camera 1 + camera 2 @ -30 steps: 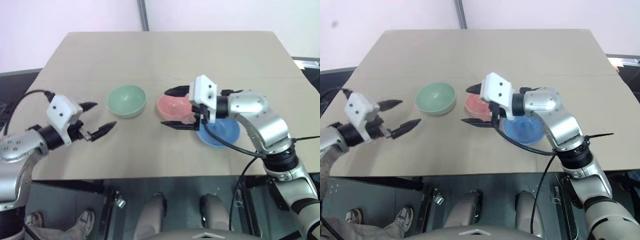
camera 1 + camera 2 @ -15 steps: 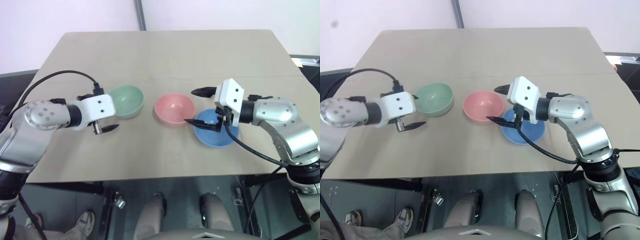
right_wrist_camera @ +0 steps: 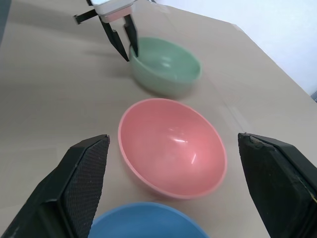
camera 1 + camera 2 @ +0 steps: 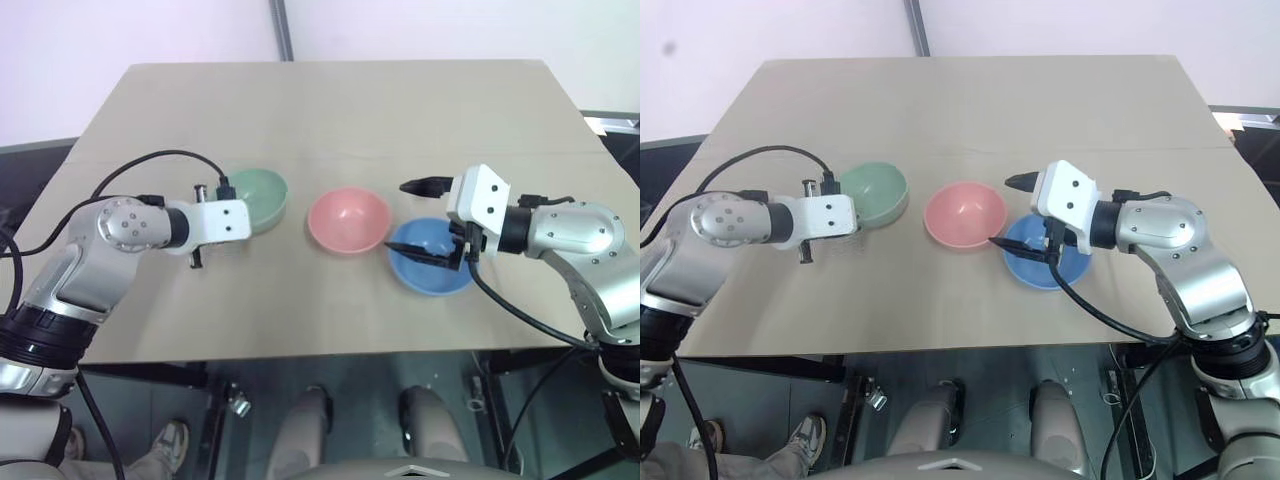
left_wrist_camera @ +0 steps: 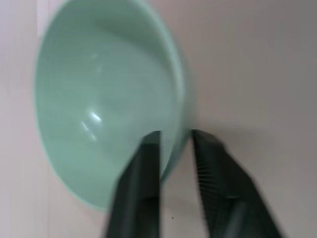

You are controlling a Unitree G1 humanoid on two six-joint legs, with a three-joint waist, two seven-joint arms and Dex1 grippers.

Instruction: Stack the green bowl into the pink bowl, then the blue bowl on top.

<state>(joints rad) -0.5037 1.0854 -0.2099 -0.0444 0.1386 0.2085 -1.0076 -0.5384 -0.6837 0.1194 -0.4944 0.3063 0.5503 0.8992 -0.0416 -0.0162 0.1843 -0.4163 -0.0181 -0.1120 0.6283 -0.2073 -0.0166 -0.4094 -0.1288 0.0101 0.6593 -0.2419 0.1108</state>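
Pinching the green bowl (image 5: 106, 106) rim, left claw (image 5: 176, 144) angles down; right claw (image 4: 432, 222) spread above blue bowl (image 4: 432, 275).

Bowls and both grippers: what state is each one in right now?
green bowl: upright on the table, rim pinched by the left gripper.
pink bowl: upright, empty, untouched.
blue bowl: upright, empty, not held.
left gripper: shut on the green bowl's rim.
right gripper: open above the blue bowl.

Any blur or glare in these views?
Left wrist view: the green bowl and fingers look soft, with a small highlight inside the bowl. Right wrist view: glints inside the pink bowl. Head views: even lighting, soft shadows.
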